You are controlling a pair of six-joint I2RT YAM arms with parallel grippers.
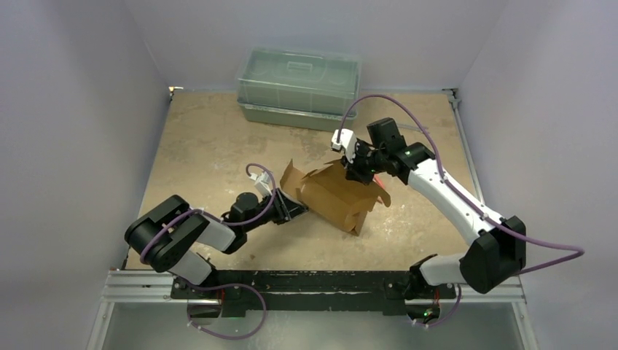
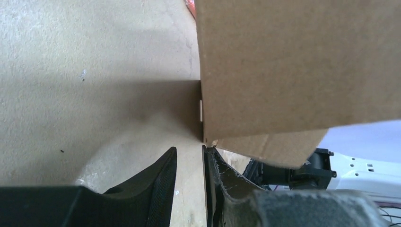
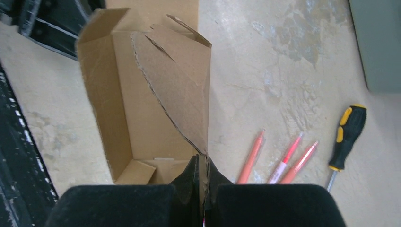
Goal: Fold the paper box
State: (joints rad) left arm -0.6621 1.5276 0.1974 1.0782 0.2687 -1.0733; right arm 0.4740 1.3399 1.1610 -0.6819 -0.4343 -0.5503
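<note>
Right-arm jaws, closest in the right wrist view, are pressed together on the scalloped edge of a flap of the paper box (image 3: pixel 142 94), the thin card pinched between the black fingers (image 3: pixel 188 177). Worktop (image 1: pixel 211 146), mottled tan, carries everything. At its far edge sits a translucent green-grey lidded container (image 1: pixel 299 87). Well in front of it, near the middle, the brown box lies partly formed, flaps sticking out, its inside showing in the right wrist view. Left-arm jaws stand a little apart at the box's near left corner, with only worktop showing in the gap; the card's corner meets the tip of one finger (image 2: pixel 220 179). Near the box lie a yellow-and-black screwdriver (image 3: pixel 345 137) and three red pens (image 3: pixel 283 158).
</note>
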